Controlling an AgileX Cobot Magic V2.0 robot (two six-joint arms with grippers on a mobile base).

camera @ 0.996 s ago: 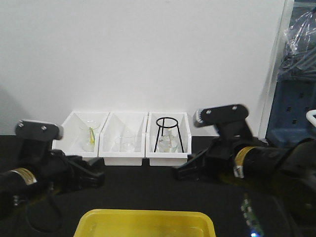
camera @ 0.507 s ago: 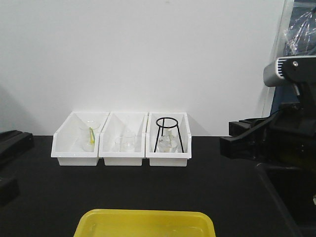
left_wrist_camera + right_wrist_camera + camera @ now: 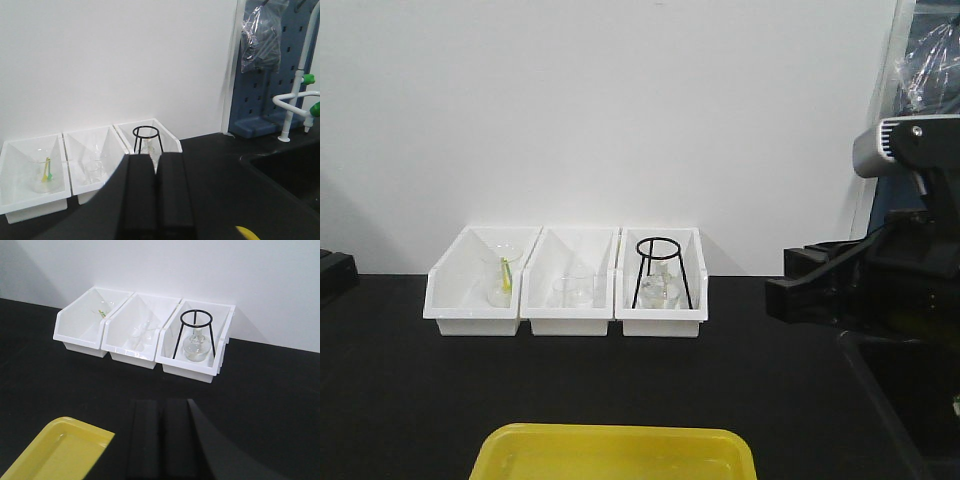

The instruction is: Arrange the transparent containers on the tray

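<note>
Black tabletop (image 3: 740,390), yellow tray (image 3: 613,452) cut off below (contents indistinct).

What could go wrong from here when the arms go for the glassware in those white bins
Both grippers, left and right, look shut, so they must open before reaching. In the right bin, glassware sits under a black ring stand; a careless grab could snag or tip the stand. The clear beaker in the middle bin is faint against white, so a misjudged grip could knock it. The yellow tray is partly out of the front view.
</note>
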